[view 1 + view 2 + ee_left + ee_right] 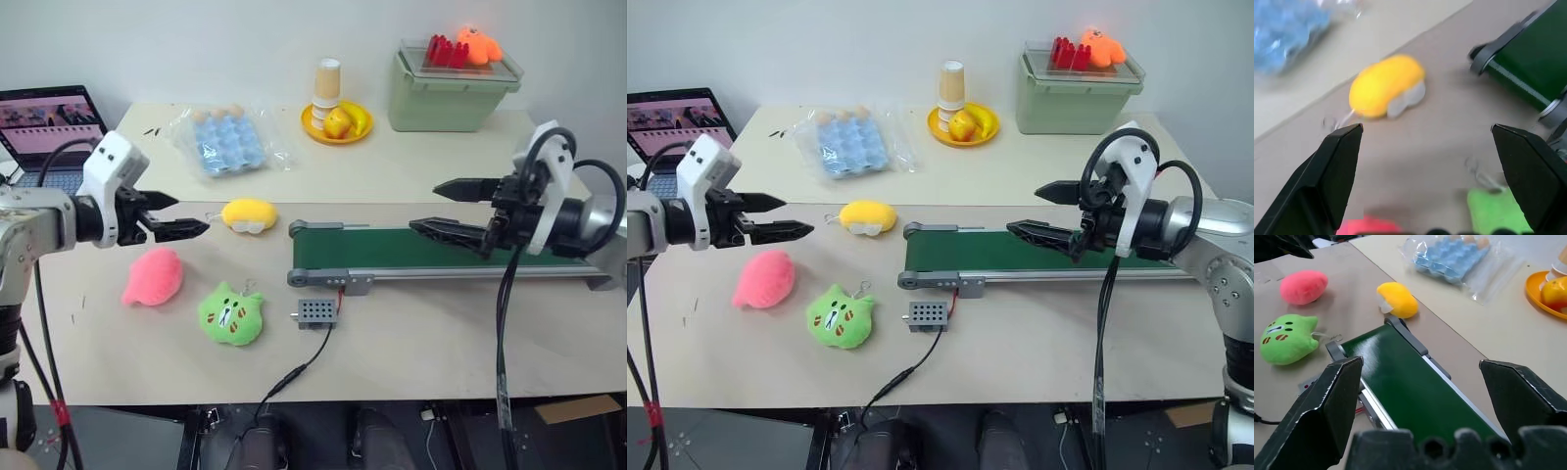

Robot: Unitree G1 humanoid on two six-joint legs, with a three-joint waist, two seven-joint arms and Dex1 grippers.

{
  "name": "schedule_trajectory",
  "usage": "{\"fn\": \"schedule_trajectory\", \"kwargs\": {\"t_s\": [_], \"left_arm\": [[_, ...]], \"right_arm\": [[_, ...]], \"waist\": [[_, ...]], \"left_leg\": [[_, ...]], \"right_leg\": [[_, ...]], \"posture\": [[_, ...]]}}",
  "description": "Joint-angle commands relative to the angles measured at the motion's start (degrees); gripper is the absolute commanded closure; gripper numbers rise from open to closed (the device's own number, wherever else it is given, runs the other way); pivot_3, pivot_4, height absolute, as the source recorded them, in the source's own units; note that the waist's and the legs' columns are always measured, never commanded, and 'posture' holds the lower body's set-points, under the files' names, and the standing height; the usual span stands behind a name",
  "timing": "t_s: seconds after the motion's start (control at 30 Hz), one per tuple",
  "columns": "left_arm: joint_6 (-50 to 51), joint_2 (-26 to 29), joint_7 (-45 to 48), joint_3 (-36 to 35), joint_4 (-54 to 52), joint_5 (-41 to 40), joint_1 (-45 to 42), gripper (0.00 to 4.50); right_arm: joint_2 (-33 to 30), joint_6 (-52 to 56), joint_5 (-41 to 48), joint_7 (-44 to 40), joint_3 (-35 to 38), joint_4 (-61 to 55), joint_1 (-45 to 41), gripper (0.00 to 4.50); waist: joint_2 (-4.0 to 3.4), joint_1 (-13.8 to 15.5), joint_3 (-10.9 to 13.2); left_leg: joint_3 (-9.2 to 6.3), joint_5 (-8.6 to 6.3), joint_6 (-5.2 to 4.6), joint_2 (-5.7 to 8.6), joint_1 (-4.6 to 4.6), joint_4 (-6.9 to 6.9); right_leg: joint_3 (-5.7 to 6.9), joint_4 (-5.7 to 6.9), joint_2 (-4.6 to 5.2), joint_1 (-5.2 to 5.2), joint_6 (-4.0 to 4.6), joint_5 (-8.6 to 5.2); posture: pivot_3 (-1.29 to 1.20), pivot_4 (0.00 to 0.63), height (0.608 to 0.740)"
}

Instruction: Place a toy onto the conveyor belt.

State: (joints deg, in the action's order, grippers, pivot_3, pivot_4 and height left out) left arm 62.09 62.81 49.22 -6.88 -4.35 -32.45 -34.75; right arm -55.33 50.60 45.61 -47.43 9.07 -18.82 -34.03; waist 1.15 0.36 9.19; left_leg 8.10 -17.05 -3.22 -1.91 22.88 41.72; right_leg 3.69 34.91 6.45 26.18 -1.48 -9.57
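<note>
Both tools are wide apart and empty. The left tool (181,215) hovers near the yellow toy (249,215), just beside the conveyor belt (392,248) at mid-desk. Closing now would meet only air.

Left pincer (181,217) hangs wide open above bare desk (411,333), with the yellow toy (249,215) just beyond it, the pink toy (153,276) and green toy (232,313) below. Right pincer (436,208), also spread, hovers over the conveyor belt (392,250), whose green surface lies unobstructed. A grey box (317,312) and cable (294,372) sit in front of the belt's left end.
</note>
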Motion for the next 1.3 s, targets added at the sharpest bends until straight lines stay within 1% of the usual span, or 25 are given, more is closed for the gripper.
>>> {"fn": "schedule_trajectory", "kwargs": {"t_s": [0.03,0.17,0.27,0.33,0.4,0.53,0.6,0.63,0.73,0.8,0.83,0.93,0.97,1.0,1.1,1.17,1.27,1.3], "left_arm": [[3.6,1.5,-3.3,-4.0,-0.4,1.0,1.5,0.01],[5.0,-0.6,-8.4,-4.9,0.5,3.1,3.4,0.01],[8.2,-5.9,-15.0,-6.3,3.8,4.7,3.3,0.01],[9.0,-9.0,-17.8,-6.5,4.2,5.6,4.5,0.01],[8.8,-11.0,-19.3,-6.0,4.6,6.4,5.7,0.01],[7.7,-13.2,-20.6,-5.7,6.2,7.4,6.1,0.01],[6.6,-13.7,-20.5,-4.5,7.3,7.9,5.5,0.54],[5.9,-13.9,-20.5,-4.1,7.9,8.3,5.1,0.71],[4.2,-14.1,-20.6,-3.4,9.6,9.3,3.5,1.87],[3.5,-14.3,-20.9,-3.5,10.4,9.7,2.6,2.51],[3.0,-14.1,-20.9,-3.3,10.9,10.2,2.1,2.94],[1.5,-13.9,-21.3,-3.5,12.1,11.2,0.2,4.0],[0.6,-13.9,-22.1,-4.1,12.7,11.8,-1.4,4.22],[0.0,-13.9,-22.6,-4.6,13.1,12.2,-2.4,4.22],[-3.7,-14.5,-26.9,-8.4,16.5,13.3,-10.5,4.22],[-6.7,-16.0,-29.4,-11.3,18.2,12.6,-16.3,4.22],[-7.3,-21.4,-32.1,-15.8,18.3,8.7,-23.6,4.22],[-6.8,-24.2,-33.0,-17.5,17.4,6.8,-25.5,4.22]], "right_arm": [[0.8,-0.7,-1.1,-0.3,-1.0,0.2,-2.5,0.0],[1.7,-0.2,-1.7,0.0,-2.0,0.2,-3.7,0.0],[1.7,0.7,-1.6,0.5,-2.1,-0.3,-4.7,0.0],[1.5,1.6,-1.3,1.0,-1.9,-1.0,-5.1,0.0],[1.2,2.5,-1.0,1.6,-1.4,-1.8,-5.5,0.0],[0.7,4.0,-0.4,2.3,-0.3,-2.9,-5.6,0.0],[-0.1,4.1,-0.6,2.3,0.7,-3.1,-4.9,0.0],[-0.5,4.1,-0.6,2.2,1.1,-3.2,-4.5,0.0],[-1.3,3.8,-0.9,1.9,2.4,-3.3,-3.0,0.0],[-1.7,3.4,-1.1,1.5,3.1,-3.4,-1.9,0.0],[-1.9,3.2,-1.2,1.3,3.4,-3.3,-1.5,0.0],[-2.4,2.7,-1.3,0.7,4.2,-3.3,-0.5,0.0],[-2.5,2.6,-1.4,0.5,4.3,-3.2,-0.1,0.0],[-2.5,2.5,-1.4,0.3,4.5,-3.2,0.2,0.0],[-2.5,2.2,-1.5,-0.1,4.9,-3.1,1.5,0.0],[-1.7,3.0,-1.0,0.7,5.5,-3.0,2.1,0.0],[1.3,4.2,1.1,2.9,5.4,-5.7,3.7,0.0],[3.0,5.1,1.8,5.0,5.3,-6.3,3.7,0.0]], "waist": [[0.0,-0.1,0.0],[0.01,0.2,0.0],[0.01,0.4,0.0],[0.02,0.3,0.0],[0.05,0.3,0.0],[0.13,0.2,0.1],[0.13,0.2,0.1],[0.14,0.2,0.1],[0.14,0.2,0.1],[0.14,0.2,0.1],[0.14,0.2,0.1],[0.14,0.2,0.1],[0.15,0.2,0.1],[0.17,0.3,0.1],[0.23,0.5,0.1],[0.29,0.5,0.1],[0.4,0.5,0.1],[0.4,0.5,0.1]], "left_leg": [[0.0,0.0,0.0,0.0,0.0,0.0],[-0.02,0.0,0.0,0.0,0.04,0.0],[-0.02,0.0,0.0,0.02,0.05,0.0],[-0.02,0.0,0.0,0.03,0.02,0.0],[-0.01,0.0,0.0,0.04,0.05,0.0],[-0.02,0.0,0.01,0.02,0.12,0.0],[-0.01,0.0,0.02,0.01,0.06,-0.02],[-0.01,0.01,0.03,0.01,0.06,-0.01],[-0.01,0.01,0.04,0.01,0.01,-0.01],[-0.02,0.01,0.04,0.01,0.0,-0.01],[-0.02,0.01,0.04,0.02,0.0,-0.01],[-0.01,0.01,0.04,0.02,0.02,-0.01],[-0.01,0.01,0.04,0.03,0.02,-0.01],[-0.01,0.01,0.04,0.02,0.02,0.0],[-0.04,0.01,0.04,0.04,0.05,0.0],[-0.07,0.01,0.03,0.05,0.13,0.01],[-0.14,0.01,0.01,0.07,0.27,0.03],[-0.12,0.0,0.0,0.11,0.25,0.03]], "right_leg": [[0.0,0.0,0.01,0.01,0.0,-0.01],[0.03,0.05,0.02,0.02,0.01,-0.01],[0.07,0.05,0.04,0.01,0.01,-0.01],[0.06,0.06,0.04,-0.02,0.02,0.0],[0.07,0.11,0.03,-0.01,0.03,0.01],[0.14,0.12,0.01,0.03,0.04,0.02],[0.12,0.11,0.03,0.02,0.05,0.02],[0.12,0.09,0.03,0.02,0.05,0.02],[0.11,0.06,0.04,0.01,0.06,0.02],[0.1,0.06,0.05,0.0,0.06,0.02],[0.1,0.06,0.05,0.0,0.06,0.02],[0.1,0.08,0.05,0.01,0.06,0.02],[0.1,0.08,0.05,0.01,0.06,0.02],[0.1,0.07,0.05,0.01,0.07,0.02],[0.13,0.06,0.05,0.0,0.07,0.03],[0.18,0.07,0.04,0.01,0.06,0.05],[0.26,0.0,0.05,0.0,-0.04,0.15],[0.25,0.0,0.07,-0.03,-0.06,0.16]], "posture": [[0.0,0.15,0.734],[0.0,0.15,0.734],[0.0,0.15,0.734],[0.0,0.15,0.734],[0.0,0.15,0.734],[0.0,0.15,0.734],[0.0,0.15,0.734],[0.0,0.15,0.734],[0.0,0.15,0.734],[0.0,0.15,0.734],[0.0,0.15,0.734],[0.0,0.15,0.734],[0.0,0.15,0.734],[0.0,0.15,0.734],[0.0,0.15,0.734],[0.0,0.15,0.734],[0.0,0.15,0.734],[0.0,0.15,0.734]]}}
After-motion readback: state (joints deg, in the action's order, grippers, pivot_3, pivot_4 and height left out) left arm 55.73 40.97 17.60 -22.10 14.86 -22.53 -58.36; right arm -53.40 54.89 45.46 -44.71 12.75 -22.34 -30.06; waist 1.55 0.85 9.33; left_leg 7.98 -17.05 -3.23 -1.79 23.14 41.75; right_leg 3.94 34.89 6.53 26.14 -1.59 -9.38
